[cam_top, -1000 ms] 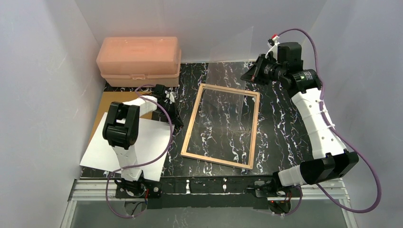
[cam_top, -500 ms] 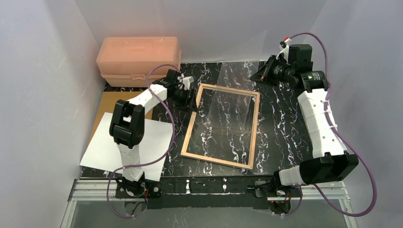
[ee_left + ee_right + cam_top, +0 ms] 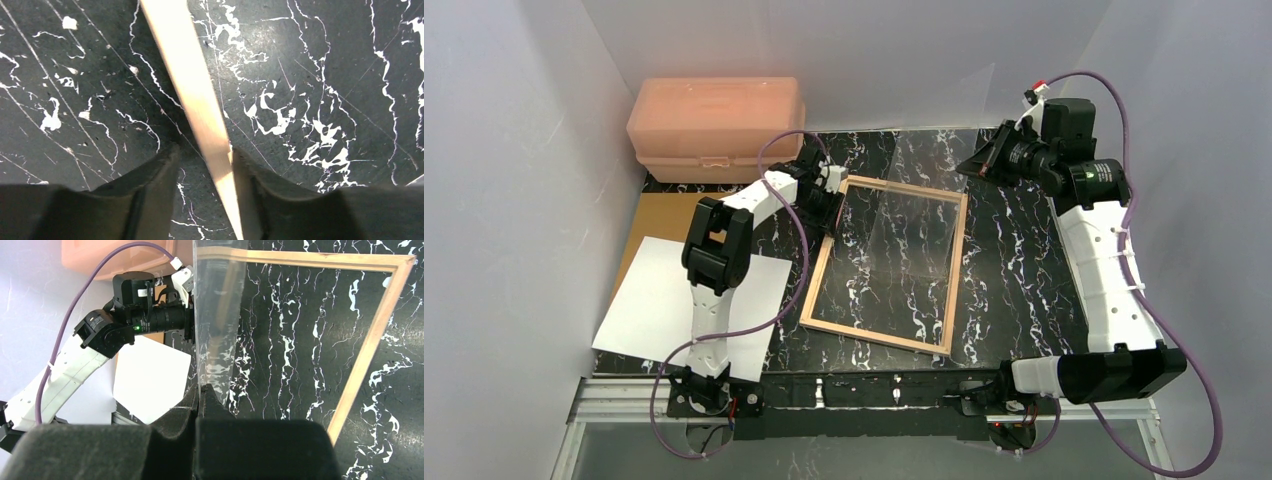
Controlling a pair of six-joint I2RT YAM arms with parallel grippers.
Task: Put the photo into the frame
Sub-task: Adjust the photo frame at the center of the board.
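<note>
The frame (image 3: 819, 280) lies tan wood side up on the black marble table, with no pane in it. My left gripper (image 3: 829, 205) is open and straddles the frame's left rail (image 3: 185, 65) near its far corner; the right finger (image 3: 250, 175) touches the wood and the left finger stands apart from it. At the back right, my right gripper (image 3: 982, 160) is shut on the clear pane (image 3: 934, 110), which hangs tilted above the frame. In the right wrist view the pane (image 3: 220, 315) rises from the closed fingertips (image 3: 205, 395). The photo (image 3: 664, 300) lies white back up at the near left.
A pink plastic box (image 3: 716, 125) stands at the back left against the wall. A brown backing board (image 3: 664, 215) lies under the photo's far edge. White walls close in on three sides. The left arm's purple cable loops over the photo's right side.
My left arm swung from the photo's far edge over to the frame's left rail, and its jaws opened. My right gripper drew the pane a little to the right.
</note>
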